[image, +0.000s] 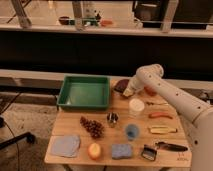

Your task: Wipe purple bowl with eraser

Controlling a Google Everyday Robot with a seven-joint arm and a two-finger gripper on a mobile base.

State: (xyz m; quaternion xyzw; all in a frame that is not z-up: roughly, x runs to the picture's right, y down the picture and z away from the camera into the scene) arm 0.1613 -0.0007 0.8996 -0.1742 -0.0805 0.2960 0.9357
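The gripper (127, 92), fingers together, evidently clamping the dark flat eraser (125, 93), hovers over the dull purple round bowl (119, 86) directly below. Lowering seems underway; next calls for sweeping strokes across its inside.

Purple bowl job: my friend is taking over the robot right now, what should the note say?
Tool: shut, at the back of the table beside the green tray, above the purple bowl.
Eraser: seems to be in the tool, but too hidden to be sure.
Orange-red bowl: just right of the arm, not part of the job.
Done: the tool is above the bowl.
Left: wipe the bowl, then lift away.
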